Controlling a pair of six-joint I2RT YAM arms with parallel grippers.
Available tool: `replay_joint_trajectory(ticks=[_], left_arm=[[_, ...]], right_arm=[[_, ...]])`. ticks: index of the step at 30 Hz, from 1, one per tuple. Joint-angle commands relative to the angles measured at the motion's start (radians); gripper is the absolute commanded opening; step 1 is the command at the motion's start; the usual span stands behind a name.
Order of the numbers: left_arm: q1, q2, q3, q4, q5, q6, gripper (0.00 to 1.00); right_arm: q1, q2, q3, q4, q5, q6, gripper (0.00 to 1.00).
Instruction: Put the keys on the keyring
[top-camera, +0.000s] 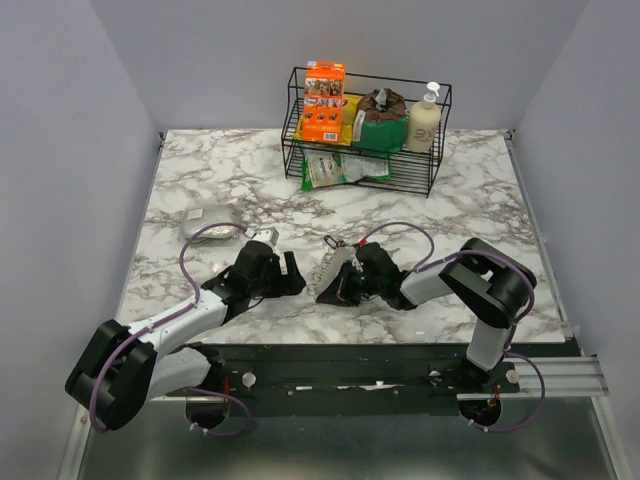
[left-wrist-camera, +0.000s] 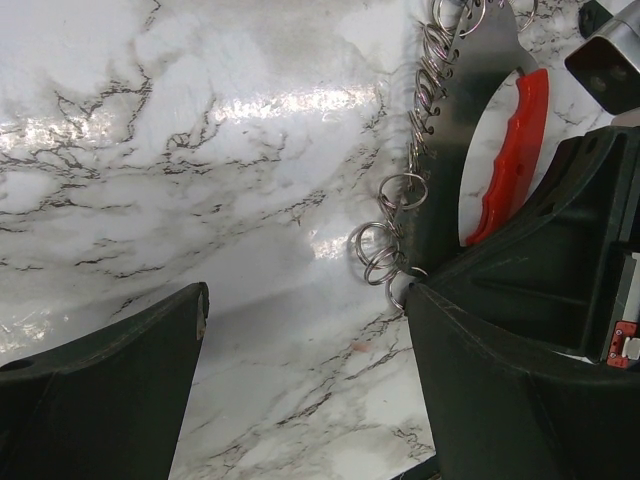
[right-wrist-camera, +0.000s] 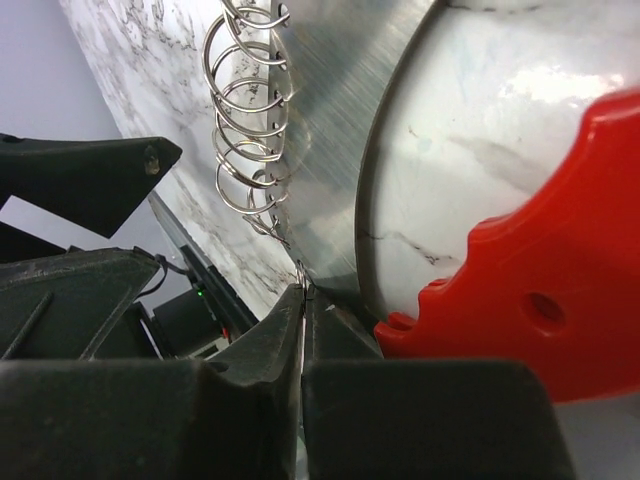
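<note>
Clamping steel plate (right-wrist-camera: 330, 120), rings (right-wrist-camera: 250, 130) partly cropped

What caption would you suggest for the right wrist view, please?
Right gripper pinching steel plate lined with split rings.

Wire rack (top-camera: 412, 172) on table (top-camera: 480, 225), rear centre

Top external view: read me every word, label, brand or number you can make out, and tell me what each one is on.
No text is legible.
On the orange box: print and pictures, too small to read.
On the pump bottle: label too blurred to read.
On the green packet: print too small to read.
</note>
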Motion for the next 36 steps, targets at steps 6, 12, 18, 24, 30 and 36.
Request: replay_joint_trajectory(ticks=[6, 12, 18, 24, 30, 36], left_arm=[[0.003, -0.043, -0.016, 0.010, -0.013, -0.003, 0.89], [0.003, -0.123, -0.013, -0.018, -0.029, 0.017, 0.89], [0.004, -0.220, -0.007, -0.041, -0.030, 0.041, 0.89], [0.004, -0.289, 0.011, -0.053, -0.028, 0.072, 0.89], [0.004, -0.313, 0.040, -0.061, -0.013, 0.107, 0.89], [0.004, -0.324, 0.063, -0.044, 0.033, 0.103, 0.89]], right_arm=[[0.006, -0.024, -0.022, -0.068, 0.101, -0.097, 0.01], [0.005, -0.123, 0.020, -0.235, 0.164, -0.236, 0.01], [0.005, -0.174, 0.078, -0.365, 0.187, -0.382, 0.01], [0.005, -0.213, 0.113, -0.450, 0.157, -0.512, 0.01], [0.005, -0.278, 0.152, -0.589, 0.121, -0.669, 0.01], [0.006, -0.373, 0.173, -0.681, 0.111, -0.810, 0.01]])
